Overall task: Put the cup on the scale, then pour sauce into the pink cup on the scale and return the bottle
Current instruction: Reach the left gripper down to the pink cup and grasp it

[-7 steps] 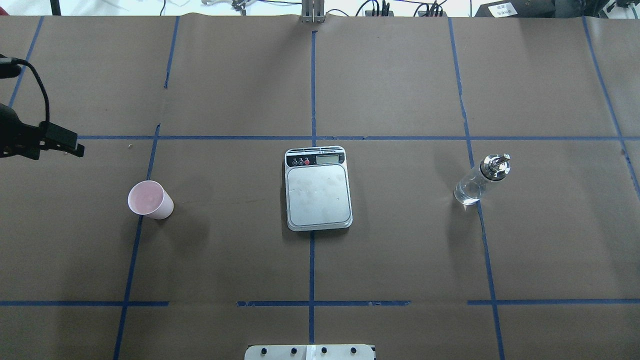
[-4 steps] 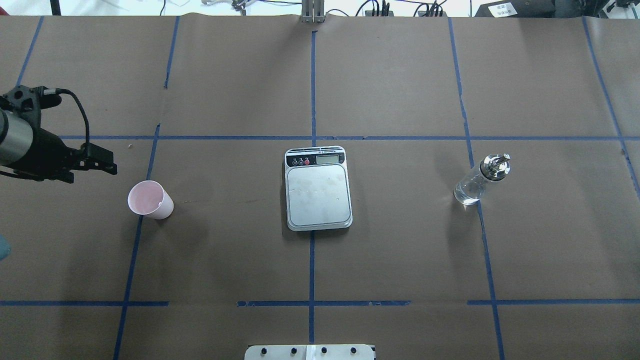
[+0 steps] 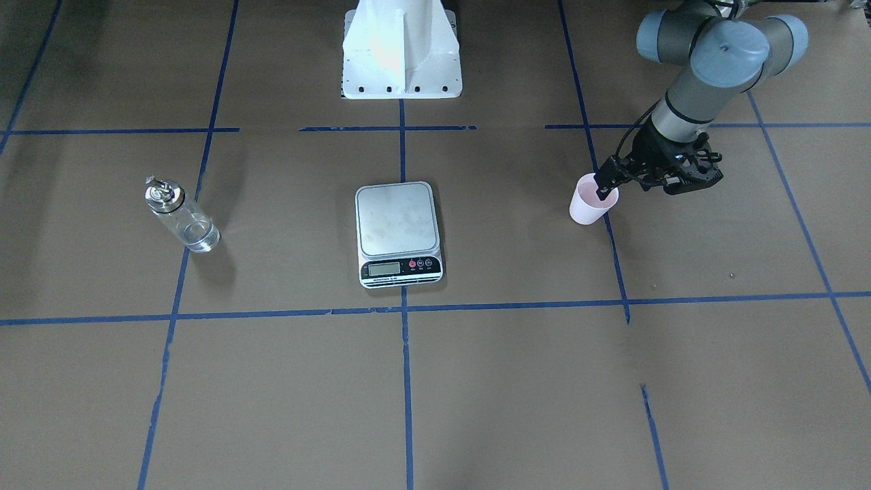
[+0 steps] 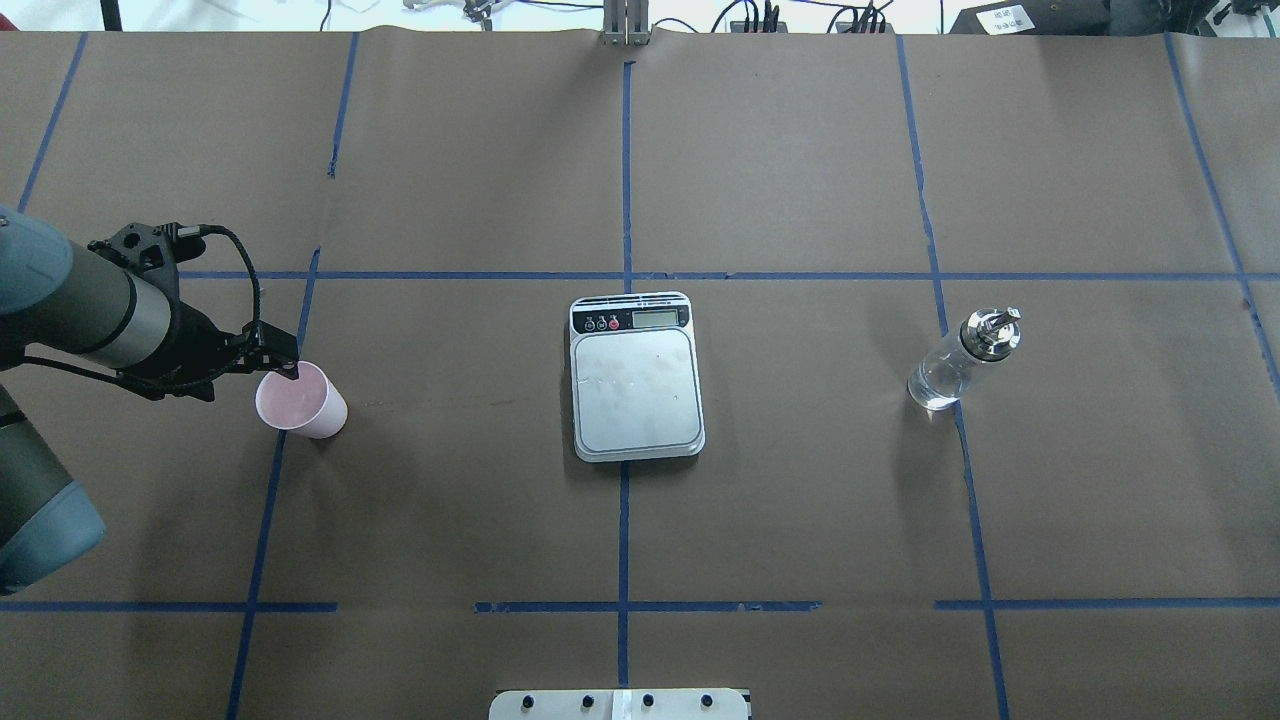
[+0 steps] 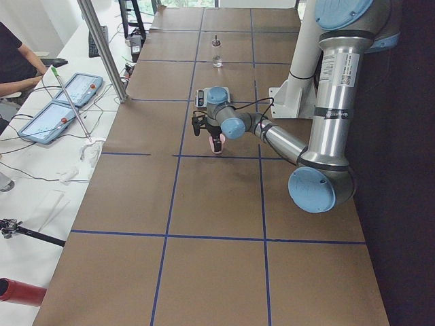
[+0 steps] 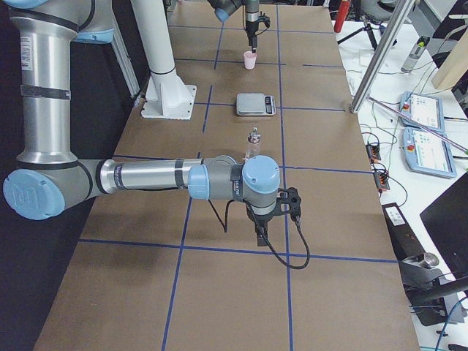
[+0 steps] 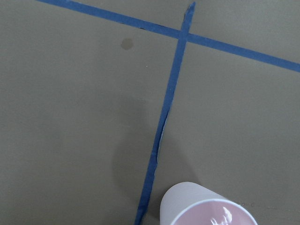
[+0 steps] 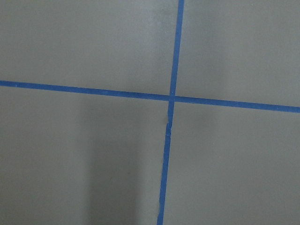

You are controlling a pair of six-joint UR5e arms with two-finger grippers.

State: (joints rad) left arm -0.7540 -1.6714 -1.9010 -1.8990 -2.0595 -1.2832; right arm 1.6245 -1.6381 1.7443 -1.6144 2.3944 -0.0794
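Observation:
The pale pink cup (image 4: 303, 402) stands upright on the table's left part; it also shows in the front view (image 3: 589, 206) and at the bottom of the left wrist view (image 7: 211, 212). My left gripper (image 4: 288, 368) is right at the cup's upper-left rim, fingers wide open, one fingertip over the cup's inside (image 3: 600, 193). The scale (image 4: 636, 388) sits in the middle with nothing on its platform. The clear bottle (image 4: 957, 362) with a silver cap stands at the right. My right gripper (image 6: 261, 238) hangs over bare table near the right end; whether it is open I cannot tell.
The robot's white base (image 3: 401, 54) stands at the near middle edge. Blue tape lines cross the brown table cover. Two tablets (image 6: 424, 124) and a metal post (image 6: 380, 58) are at the far side, where a person (image 5: 17, 58) sits.
My left arm has come in from the left edge, moving right and nearer, and its gripper now reaches the cup's rim. Cup, scale and bottle have not moved.

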